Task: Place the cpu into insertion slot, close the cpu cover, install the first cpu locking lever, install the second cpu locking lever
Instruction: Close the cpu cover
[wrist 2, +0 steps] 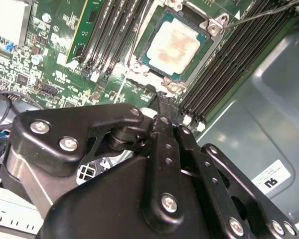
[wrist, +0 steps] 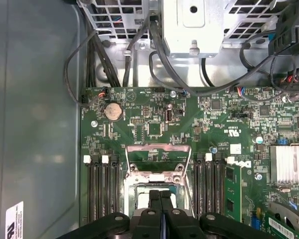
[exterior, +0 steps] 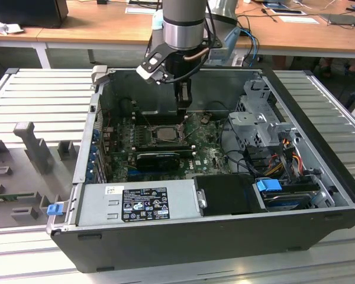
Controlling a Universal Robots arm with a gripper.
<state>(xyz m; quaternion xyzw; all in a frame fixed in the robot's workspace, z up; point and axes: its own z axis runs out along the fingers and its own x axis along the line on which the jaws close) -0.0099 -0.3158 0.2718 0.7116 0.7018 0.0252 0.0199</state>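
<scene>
- Inside the open computer case (exterior: pixel 225 248), which lies on a grey ribbed desk (exterior: pixel 35 94), the arm reaches straight down over the green circuit board (wrist: pixel 154 119).
- The cpu (wrist 2: pixel 175 44) already sits flat in the insertion slot (wrist 2: pixel 150 30), tan-grey face up, with the black rim showing round its edges.
- The cpu cover (wrist: pixel 159 148) is not down. In the first wrist view the silver frame stands raised at the far edge of the socket, and green board shows through its window.
- The gripper (wrist: pixel 160 193) has its two black fingers pressed together, and I see nothing held between them.
- In the second wrist view the fingertips come to a point just beside the socket's near edge, close to a silver corner bracket (wrist 2: pixel 173 85). I cannot tell whether they touch it.
- A thin metal rod (wrist 2: pixel 261 14) runs away from the bracket at the socket's opposite corner.
- Long black memory slots (wrist 2: pixel 114 35) flank the socket on both sides.
- In the exterior view a long black card (exterior: pixel 158 158) lies just in front of the socket. A grey power supply (exterior: pixel 136 204) lies along the case's near wall, and a metal drive cage (exterior: pixel 257 118) stands towards the exterior view's right.
- A round coin battery (wrist: pixel 112 110) sits on the board, well apart from the socket.
</scene>
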